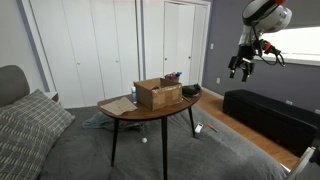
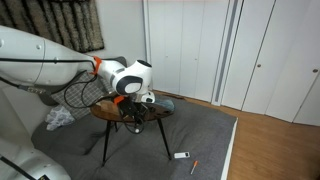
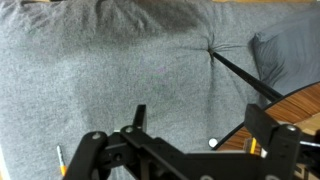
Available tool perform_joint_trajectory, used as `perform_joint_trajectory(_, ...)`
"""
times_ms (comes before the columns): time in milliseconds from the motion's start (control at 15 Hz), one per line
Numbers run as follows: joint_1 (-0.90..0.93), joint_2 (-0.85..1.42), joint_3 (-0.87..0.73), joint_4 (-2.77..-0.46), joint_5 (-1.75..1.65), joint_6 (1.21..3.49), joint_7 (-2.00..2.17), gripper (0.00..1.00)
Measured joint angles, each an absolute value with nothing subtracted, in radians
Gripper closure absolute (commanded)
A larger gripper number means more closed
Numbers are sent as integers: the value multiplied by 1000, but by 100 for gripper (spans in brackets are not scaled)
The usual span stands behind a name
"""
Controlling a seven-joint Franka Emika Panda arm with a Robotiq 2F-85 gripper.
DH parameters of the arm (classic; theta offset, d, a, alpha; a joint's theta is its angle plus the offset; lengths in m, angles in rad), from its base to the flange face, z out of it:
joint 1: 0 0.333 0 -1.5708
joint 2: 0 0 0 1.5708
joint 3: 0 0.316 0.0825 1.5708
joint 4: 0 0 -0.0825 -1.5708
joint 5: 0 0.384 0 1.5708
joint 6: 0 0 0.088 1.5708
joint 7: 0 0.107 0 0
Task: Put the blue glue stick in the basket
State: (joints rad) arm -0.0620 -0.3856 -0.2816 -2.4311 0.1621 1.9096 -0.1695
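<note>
The basket [image 1: 157,95] is a brown cardboard box that stands on the round wooden table [image 1: 140,113]. A small blue object [image 1: 190,90], too small to tell if it is the glue stick, lies on the table just beside the basket. My gripper [image 1: 240,68] hangs high in the air, well off to the side of the table and apart from both. In the wrist view my gripper [image 3: 200,115] is open and empty over a grey bed, with only the table's edge [image 3: 303,108] at the right. In an exterior view my gripper [image 2: 133,112] covers the middle of the table.
A flat tan sheet [image 1: 118,106] lies on the table's other side. A white ball [image 3: 211,143] sits on the bed under the table. A black bench [image 1: 265,115] stands below my gripper. A marker and a small white item [image 2: 182,155] lie on the bed.
</note>
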Motion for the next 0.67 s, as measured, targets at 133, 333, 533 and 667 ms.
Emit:
perform_joint_trajectory(133,-64,-386,-276,-2431,162,1910,-170,0)
perform_joint_trajectory(333,-54,-385,-217,-2425,161,1919,-193,0)
perform_joint_trajectory(533,-5,-376,-132,-2393,160,1931,-203,0)
perform_joint_trajectory(667,34,-351,-76,-2345,157,1936,-204,0)
